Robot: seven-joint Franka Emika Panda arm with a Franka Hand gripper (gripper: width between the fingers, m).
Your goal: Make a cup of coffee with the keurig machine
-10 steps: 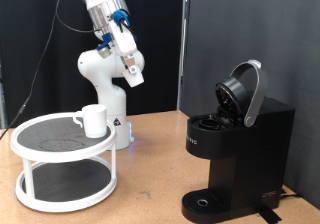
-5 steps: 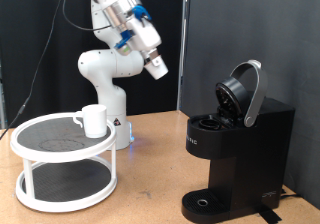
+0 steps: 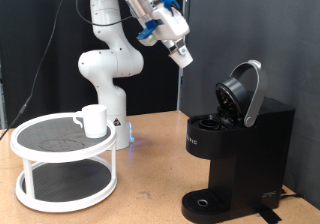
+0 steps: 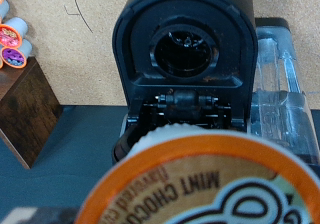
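The keurig machine (image 3: 238, 144) stands at the exterior view's right with its lid raised and the pod chamber exposed. It also shows in the wrist view (image 4: 185, 64), seen from above with the chamber open. My gripper (image 3: 181, 54) is high in the air, up and to the left of the machine's lid. It is shut on a coffee pod with an orange rim and printed top (image 4: 200, 184). The cup (image 3: 93, 119), a white mug, sits on the top tier of a white round stand at the exterior view's left.
The white two-tier stand (image 3: 62, 169) takes up the exterior view's lower left. The arm's white base (image 3: 105, 79) is behind it. In the wrist view, spare pods (image 4: 12, 39) lie on a brown box (image 4: 28, 109) beside the machine.
The gripper has swung with the pod from above the stand side towards the exterior view's right and slightly up, closer to the machine's open lid. Cup and machine have not moved.
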